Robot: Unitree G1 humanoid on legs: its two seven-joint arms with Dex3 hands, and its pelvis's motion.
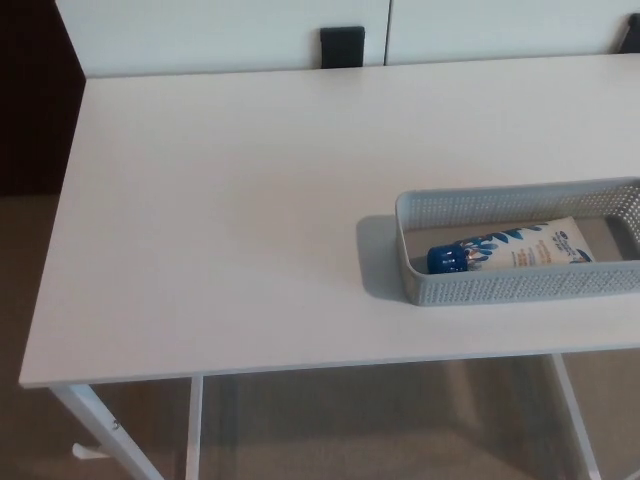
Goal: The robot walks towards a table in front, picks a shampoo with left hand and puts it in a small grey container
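We see the table (220, 220) filling most of the frame. At middle right the container (520, 288) sits on it, running off the right edge. Inside lies the shampoo (520, 248), flat, cap end pointing left. Top centre, a small panel (342, 46) stands behind the far edge.

Surroundings on my feed: white panels, two dark pieces, a dark wall and tan floor.

Across the top of the frame I see white panels (220, 30), split by a thin vertical seam right of centre. A black rectangular block (342, 46) sits at top centre against them, just left of that seam. A second dark piece (631, 35) pokes in at the upper right corner, too cut off for me to identify. The upper left is a dark reddish-brown wall (35, 100). Tan floor (30, 280) fills the left edge and bottom.
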